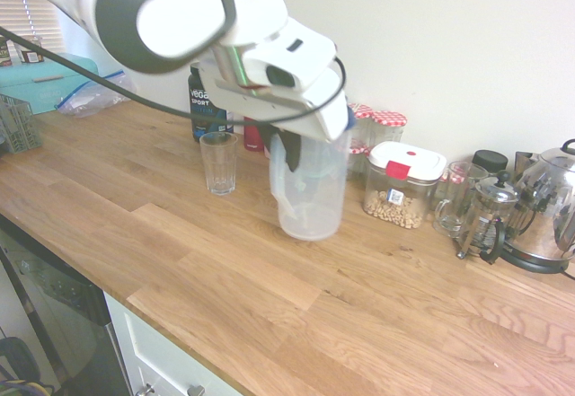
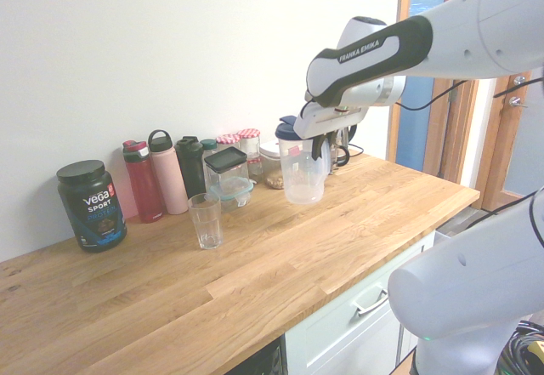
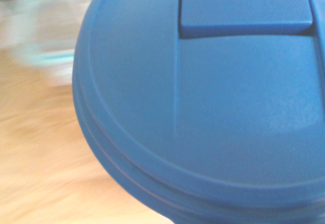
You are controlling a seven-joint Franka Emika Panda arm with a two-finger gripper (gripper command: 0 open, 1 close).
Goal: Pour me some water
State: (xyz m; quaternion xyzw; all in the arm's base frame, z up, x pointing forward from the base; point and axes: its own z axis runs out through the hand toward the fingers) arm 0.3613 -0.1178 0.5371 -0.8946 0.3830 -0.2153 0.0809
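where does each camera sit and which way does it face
First exterior view: above the counter, angled down toward the wall; arm from upper left, gripper at the pitcher.
Second exterior view: opposite side, toward wall and doors; arm from the right.
Wrist view: on the wrist, down at the pitcher's blue lid; no robot parts identifiable.
Both exterior views share pitcher and glass.

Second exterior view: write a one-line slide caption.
Robot jaws at a blue-lidded pitcher, with an empty drinking glass standing apart on the wooden counter.
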